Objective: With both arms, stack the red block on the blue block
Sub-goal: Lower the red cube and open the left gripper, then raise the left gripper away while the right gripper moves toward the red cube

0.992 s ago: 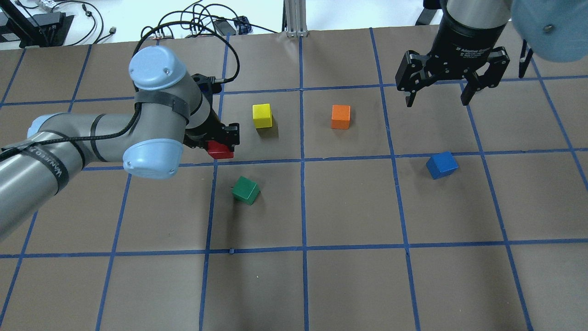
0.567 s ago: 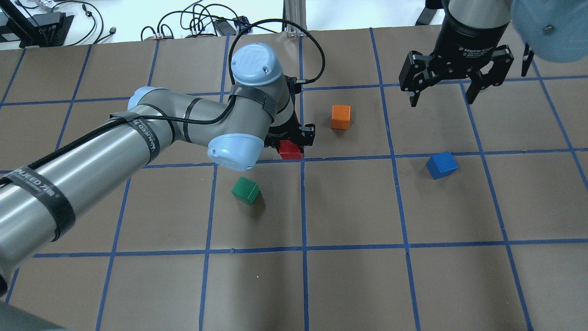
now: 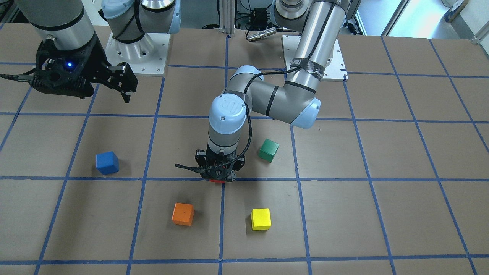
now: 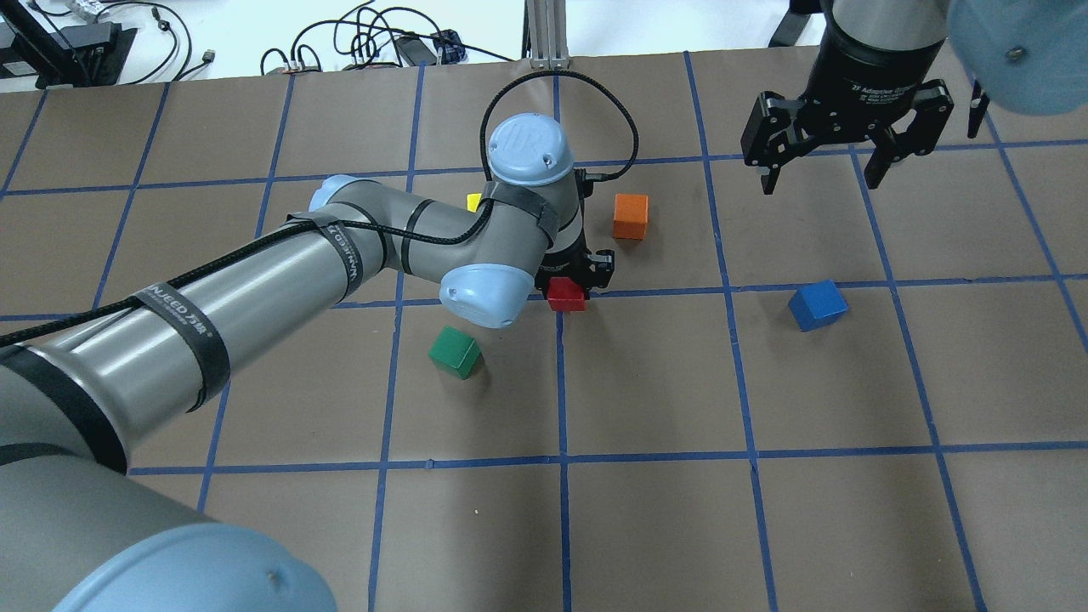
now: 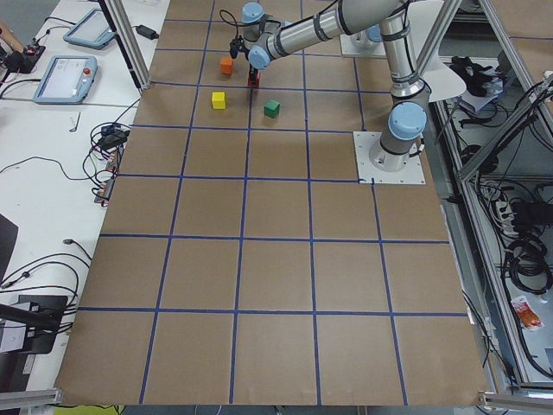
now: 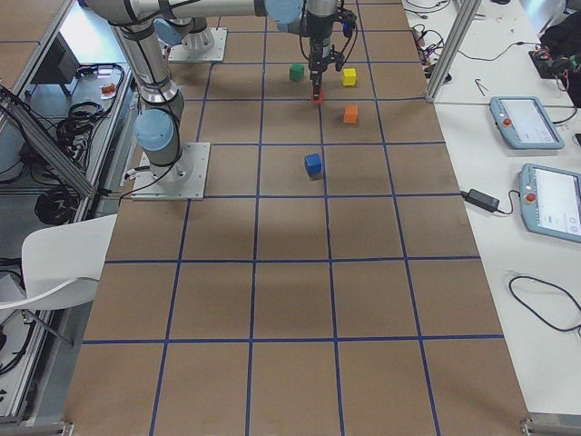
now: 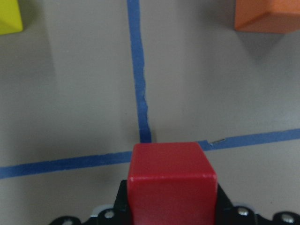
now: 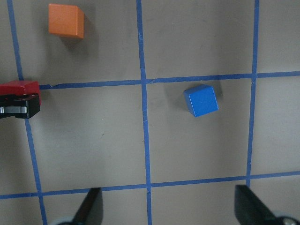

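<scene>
Gripping the red block (image 4: 567,297) with the left gripper (image 4: 578,280), jaws closed on two opposite faces. Holding it low over a crossing of the blue tape lines (image 7: 139,70), about the middle of the table (image 4: 646,510). Impossible to tell whether touching the paper or just above it.

To find the blue block (image 4: 817,305), look toward the robot's right. Well apart from the red one, lying free on the table, just on the robot's side of the same cross line. Turned a little against the grid (a cube, so no long axis to mind, only this small twist to match when setting the red one on top).

Hanging high with the right gripper (image 4: 821,183), jaws wide apart and holding nothing, roughly above the blue block. Much nearer to the blue block than the left gripper. Judged therefore: probably a passing of the red block to the right side, either by setting it down here for the other arm or by carrying it rightward.

No block on the straight way from red to blue. Just beside that way, on the far side, the orange block (image 4: 631,216), near the left gripper but not touching. On the left, the green block (image 4: 456,353) and the yellow block (image 3: 261,219), both out of the way. To take care of the orange one when moving off.
</scene>
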Available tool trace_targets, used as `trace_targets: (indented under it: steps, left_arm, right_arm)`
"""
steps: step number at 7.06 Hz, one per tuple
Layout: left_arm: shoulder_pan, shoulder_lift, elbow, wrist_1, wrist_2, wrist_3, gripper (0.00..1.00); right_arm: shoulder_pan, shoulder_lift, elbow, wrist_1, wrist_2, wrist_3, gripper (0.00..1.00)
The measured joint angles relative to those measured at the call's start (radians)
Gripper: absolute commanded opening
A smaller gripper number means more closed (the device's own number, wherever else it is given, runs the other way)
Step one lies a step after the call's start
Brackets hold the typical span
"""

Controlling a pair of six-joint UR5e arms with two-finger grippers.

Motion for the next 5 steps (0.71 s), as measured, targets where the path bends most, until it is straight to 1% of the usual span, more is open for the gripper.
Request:
trace_targets:
  steps: [3,4,5]
  left_arm:
    - [0.021,0.025,0.016,0.019,0.006,0.029,1.00]
    - [0.043,0.045,0.044,-0.003,0.005,0.032,1.00]
    - [0.075,0.079,0.081,-0.061,0.004,0.049,1.00]
  right_arm:
    - [-0.014,0.006,0.000,0.004,0.005,0.001,1.00]
    - [-0.015,0.007,0.000,0.003,0.008,0.001,1.00]
    - [-0.016,0.008,0.000,-0.003,0.011,0.002,1.00]
